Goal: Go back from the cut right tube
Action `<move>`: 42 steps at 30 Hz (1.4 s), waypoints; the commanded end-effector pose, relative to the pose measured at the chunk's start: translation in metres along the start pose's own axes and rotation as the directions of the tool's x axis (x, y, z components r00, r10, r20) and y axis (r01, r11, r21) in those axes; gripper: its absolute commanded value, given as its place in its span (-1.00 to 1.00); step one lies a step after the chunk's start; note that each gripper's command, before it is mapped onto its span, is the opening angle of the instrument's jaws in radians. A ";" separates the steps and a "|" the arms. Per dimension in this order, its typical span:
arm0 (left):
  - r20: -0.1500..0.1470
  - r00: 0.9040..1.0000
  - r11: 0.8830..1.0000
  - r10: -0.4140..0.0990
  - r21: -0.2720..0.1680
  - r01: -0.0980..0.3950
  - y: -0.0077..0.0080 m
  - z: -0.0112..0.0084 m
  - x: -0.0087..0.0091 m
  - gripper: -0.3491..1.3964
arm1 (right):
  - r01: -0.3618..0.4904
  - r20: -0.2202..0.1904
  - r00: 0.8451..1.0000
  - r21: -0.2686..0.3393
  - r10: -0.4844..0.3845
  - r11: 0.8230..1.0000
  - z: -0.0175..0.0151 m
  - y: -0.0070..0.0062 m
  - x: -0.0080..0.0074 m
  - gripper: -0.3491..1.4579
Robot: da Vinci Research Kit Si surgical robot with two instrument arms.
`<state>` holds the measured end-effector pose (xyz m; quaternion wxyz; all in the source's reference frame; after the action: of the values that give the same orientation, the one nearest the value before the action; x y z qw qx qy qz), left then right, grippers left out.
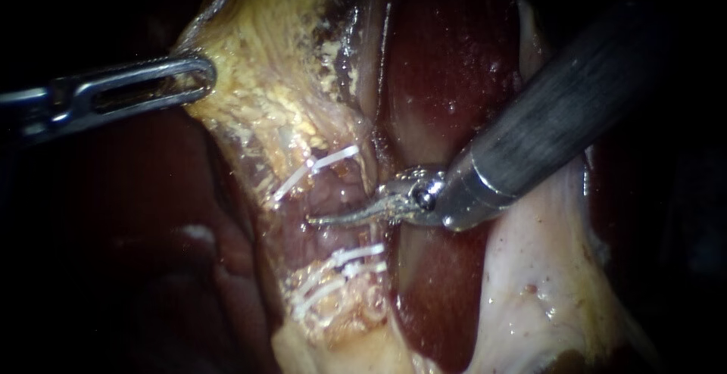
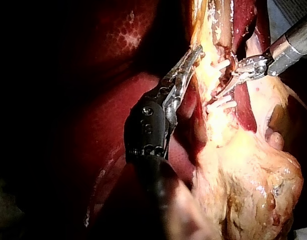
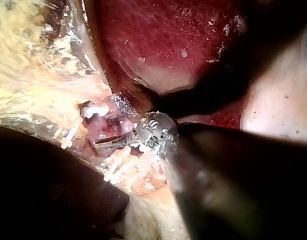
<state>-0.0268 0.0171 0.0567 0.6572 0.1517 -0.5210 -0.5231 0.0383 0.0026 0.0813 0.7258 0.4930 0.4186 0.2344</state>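
A strip of yellow fatty tissue [image 1: 265,79] runs down the middle of the endoscope view and carries the clipped tube [image 1: 329,196]. White clips sit above [image 1: 322,166] and below [image 1: 344,262] a raw pink stretch of it. My right instrument [image 1: 318,221] comes in from the upper right. Its thin curved blades lie shut, pointing left across that pink stretch between the clip groups. The right wrist view shows the same blades [image 3: 99,143] in a raw gap between clips [image 3: 93,110]. My left instrument [image 1: 204,77] is shut on the edge of the fatty tissue at upper left, as the left wrist view [image 2: 196,52] confirms.
Dark red liver [image 1: 447,63] lies behind the strip and under my right instrument's shaft [image 1: 560,109]. A pale tissue flap [image 1: 530,275] fills the lower right. More liver [image 1: 151,215] lies dim at lower left. In the left wrist view, lumpy yellow fat [image 2: 248,185] sits beside my left instrument's shaft.
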 end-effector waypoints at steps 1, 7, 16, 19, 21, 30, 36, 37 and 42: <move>0.000 1.000 1.000 0.000 -0.001 0.000 0.0000 0.0000 0.0000 -1.00 | 0.000 -0.001 1.000 -0.001 0.000 1.000 0.0000 0.0000 0.0000 -1.00; 0.000 1.000 1.000 0.000 -0.001 0.000 0.0000 0.0001 0.0000 -1.00 | 0.000 -0.002 1.000 -0.011 0.000 1.000 -0.0001 0.0000 0.0000 -1.00; 0.001 1.000 1.000 0.001 -0.001 -0.001 0.0000 0.0001 0.0001 -1.00 | 0.047 0.009 0.999 -0.057 -0.046 0.997 -0.0001 0.0000 0.0000 0.28; 0.001 1.000 1.000 0.001 -0.001 -0.001 0.0000 0.0001 0.0001 -1.00 | 0.076 0.012 0.997 -0.062 -0.075 0.995 -0.0001 -0.0001 0.0000 0.39; 0.001 1.000 1.000 0.001 -0.001 -0.001 0.0000 0.0001 0.0001 -1.00 | 0.082 0.015 0.997 -0.064 -0.081 0.995 -0.0001 -0.0001 0.0000 0.43; 0.001 1.000 1.000 0.001 -0.001 -0.001 0.0000 0.0001 0.0001 -1.00 | 0.096 0.026 0.995 -0.070 -0.095 0.993 -0.0008 -0.0006 -0.0006 0.43; 0.000 1.000 1.000 0.001 0.000 -0.001 0.0000 0.0000 0.0001 -1.00 | 0.231 0.024 0.973 -0.078 -0.230 0.970 -0.0024 -0.0028 -0.0014 0.75; 0.000 1.000 1.000 0.001 0.000 -0.001 0.0000 0.0000 0.0001 -1.00 | 0.259 0.020 0.966 -0.086 -0.258 0.962 -0.0027 -0.0031 -0.0014 0.80; 0.001 1.000 1.000 0.001 -0.001 -0.001 0.0000 0.0001 0.0002 -1.00 | 0.407 -0.004 0.911 -0.165 -0.413 0.898 -0.0056 -0.0048 -0.0014 0.97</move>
<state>-0.0268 0.0170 0.0569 0.6574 0.1508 -0.5211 -0.5230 0.0319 0.0027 0.0761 0.7877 0.3222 0.5122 0.1156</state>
